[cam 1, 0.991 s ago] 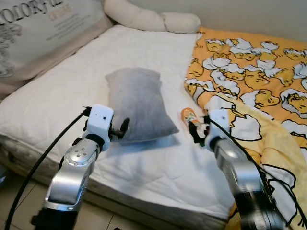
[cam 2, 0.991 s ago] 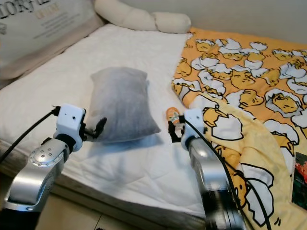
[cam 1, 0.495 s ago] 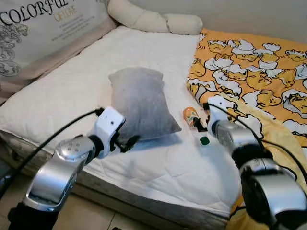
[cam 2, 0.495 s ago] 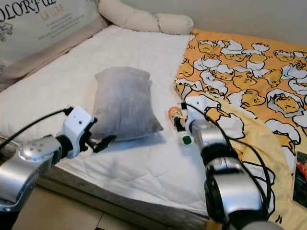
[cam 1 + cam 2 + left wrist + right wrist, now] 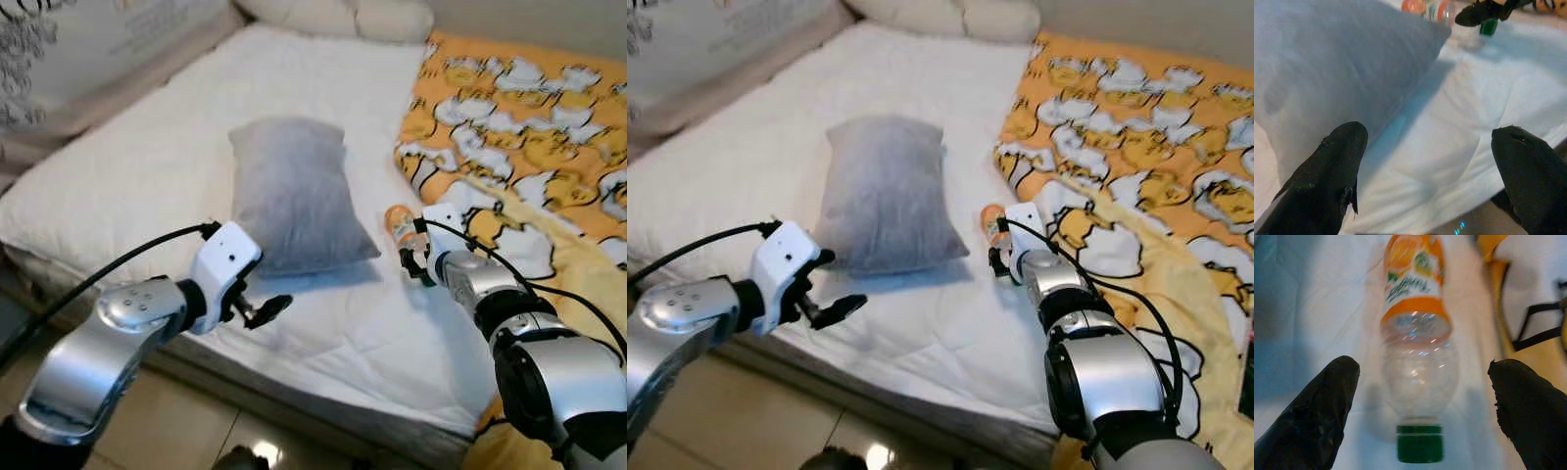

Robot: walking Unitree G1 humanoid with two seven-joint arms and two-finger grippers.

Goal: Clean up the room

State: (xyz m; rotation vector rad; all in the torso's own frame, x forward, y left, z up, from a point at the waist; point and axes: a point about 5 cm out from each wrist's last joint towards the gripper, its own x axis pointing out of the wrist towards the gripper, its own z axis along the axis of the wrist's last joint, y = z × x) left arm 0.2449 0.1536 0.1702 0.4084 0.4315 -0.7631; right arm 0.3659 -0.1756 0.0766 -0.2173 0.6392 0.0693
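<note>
On mattress (image 5: 147, 176), bottle (image 5: 1418, 357) lies btwn spread fingers of right gripper (image 5: 1422, 396), ungrasped.

Clear plastic bottle (image 5: 1418, 357), orange label, green cap, on its side on the white mattress (image 5: 372, 333).

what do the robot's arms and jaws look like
Both arms are silver metal with rounded joints. Each ends in a white boxy wrist block and a gripper, left gripper and right gripper, of two long black fingers. A black cable loops along each arm.
</note>
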